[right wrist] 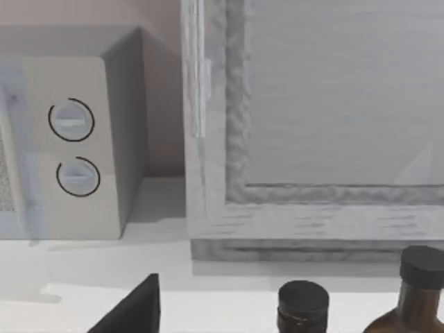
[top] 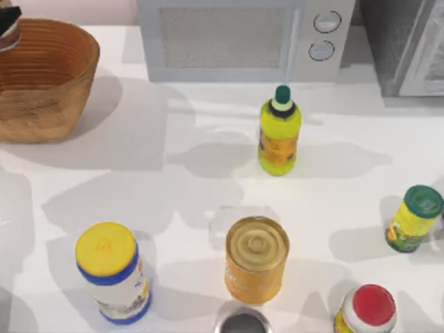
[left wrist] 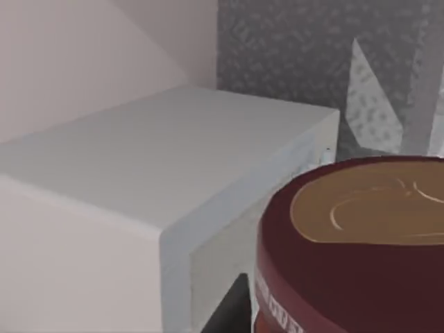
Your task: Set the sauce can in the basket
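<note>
Close against the left wrist camera, the sauce can [left wrist: 361, 236] stands roughly upright, its dark brown lid with a tan centre facing up. It looks lifted off the table: the microwave [left wrist: 173, 159] behind it is seen from above its flat top. A dark sliver of a finger [left wrist: 225, 311] shows beside the can's lower edge, so I judge that the left gripper [top: 7, 26] is clamped around the can, though the contact itself is hidden.

From above, that gripper sits at the far left corner of the table, over the far left rim of the basket [top: 41, 104]. The basket's open mouth lies just below it and slightly to the right (a short shift inward looks like all that is needed before lowering). The can's long axis is vertical, which suits a straight drop into the basket.

Other containers are well apart from the basket: a canister [top: 111, 274] near the front left, a tin [top: 255, 260] at the front centre and a bottle [top: 279, 132] in the middle.

The right arm is idle, its wrist camera facing the microwave's dials [right wrist: 73, 149].
</note>
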Controlling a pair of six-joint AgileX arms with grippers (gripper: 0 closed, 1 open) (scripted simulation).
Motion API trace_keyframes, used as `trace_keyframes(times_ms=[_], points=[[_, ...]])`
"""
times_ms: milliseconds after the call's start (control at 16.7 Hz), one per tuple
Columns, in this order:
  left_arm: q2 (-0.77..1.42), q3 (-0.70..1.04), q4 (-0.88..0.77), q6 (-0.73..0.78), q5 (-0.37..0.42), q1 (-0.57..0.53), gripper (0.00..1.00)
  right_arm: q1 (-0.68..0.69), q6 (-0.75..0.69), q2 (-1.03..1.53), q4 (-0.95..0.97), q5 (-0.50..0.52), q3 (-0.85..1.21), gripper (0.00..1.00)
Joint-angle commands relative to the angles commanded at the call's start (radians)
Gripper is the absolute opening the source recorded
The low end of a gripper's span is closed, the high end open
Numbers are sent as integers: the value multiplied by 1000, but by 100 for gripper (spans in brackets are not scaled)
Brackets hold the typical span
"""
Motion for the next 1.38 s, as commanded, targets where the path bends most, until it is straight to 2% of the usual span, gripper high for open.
trace_keyframes(times_ms=[180, 360, 720, 1380], points=[[18, 64, -114, 69, -41, 106, 0, 0, 0, 0, 0, 0, 0, 100], [23, 87, -164, 99, -71, 150, 0, 0, 0, 0, 0, 0, 0, 100], [31, 87, -156, 96, -79, 137, 0, 0, 0, 0, 0, 0, 0, 100], [125, 130, -69, 65, -191, 28, 0, 0, 0, 0, 0, 0, 0, 100]])
